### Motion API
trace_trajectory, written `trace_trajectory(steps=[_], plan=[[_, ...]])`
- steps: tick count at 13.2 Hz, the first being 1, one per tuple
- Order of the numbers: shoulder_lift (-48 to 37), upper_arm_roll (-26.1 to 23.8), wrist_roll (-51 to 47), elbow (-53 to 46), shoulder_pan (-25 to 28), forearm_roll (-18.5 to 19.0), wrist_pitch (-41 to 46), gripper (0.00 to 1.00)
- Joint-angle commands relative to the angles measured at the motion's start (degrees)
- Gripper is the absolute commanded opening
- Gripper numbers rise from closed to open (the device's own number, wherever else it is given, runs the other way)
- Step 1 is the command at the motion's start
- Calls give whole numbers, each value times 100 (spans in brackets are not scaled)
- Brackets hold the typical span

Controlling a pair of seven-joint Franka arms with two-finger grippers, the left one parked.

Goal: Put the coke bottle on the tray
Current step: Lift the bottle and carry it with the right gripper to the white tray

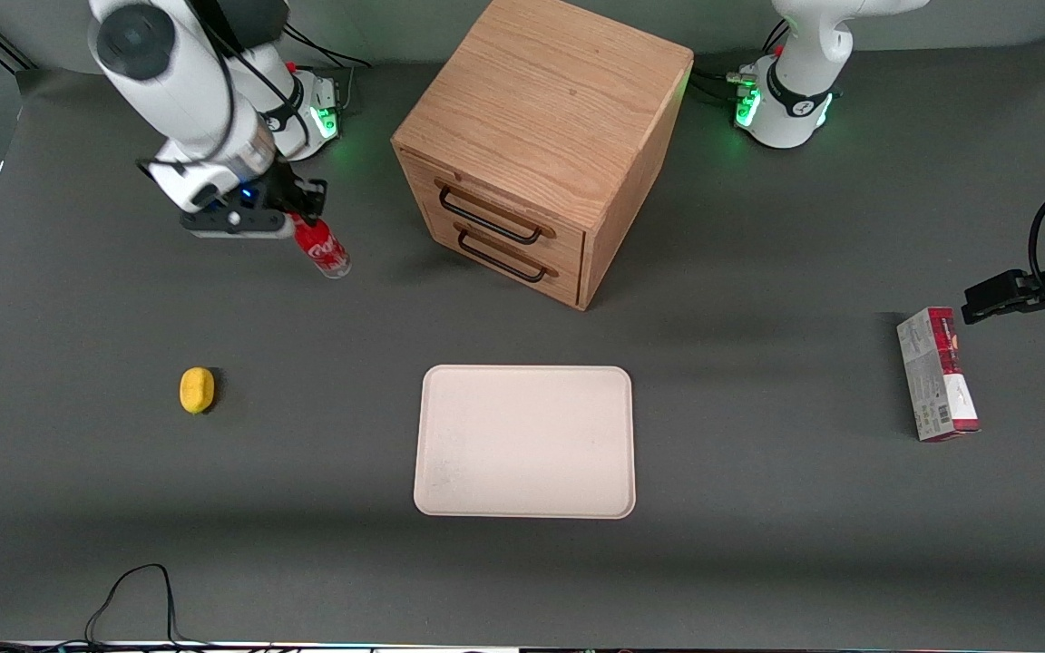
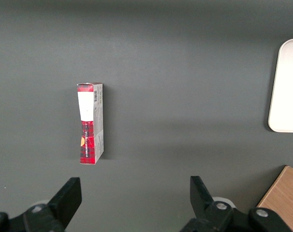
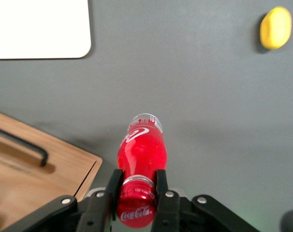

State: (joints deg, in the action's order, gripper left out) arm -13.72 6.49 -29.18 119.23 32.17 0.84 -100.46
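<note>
I count one coke bottle (image 1: 323, 247), one tray (image 1: 524, 442), one cabinet (image 1: 541, 145), one carton box (image 1: 937, 374), one yellow lemon-like object (image 1: 197, 390).

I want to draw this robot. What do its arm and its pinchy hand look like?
The right arm is fat, round and glossy white, with a dark grey round cap on one joint and a black cable running along it. Its base glows green. The gripper, up by the coke bottle, is black with a pale grey bar, a small blue light, and two slim black fingers with silver screws.

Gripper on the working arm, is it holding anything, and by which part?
Yes, the gripper holds the coke bottle by its neck, just below the cap.
</note>
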Motion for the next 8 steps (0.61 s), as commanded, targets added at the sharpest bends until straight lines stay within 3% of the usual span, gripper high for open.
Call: trace_trajectory(steps=[1, 4, 8], plan=[[80, 37, 88, -909, 9, 48, 728, 13], [324, 37, 88, -1313, 9, 39, 774, 13], [2140, 45, 96, -3672, 9, -48, 1184, 11]])
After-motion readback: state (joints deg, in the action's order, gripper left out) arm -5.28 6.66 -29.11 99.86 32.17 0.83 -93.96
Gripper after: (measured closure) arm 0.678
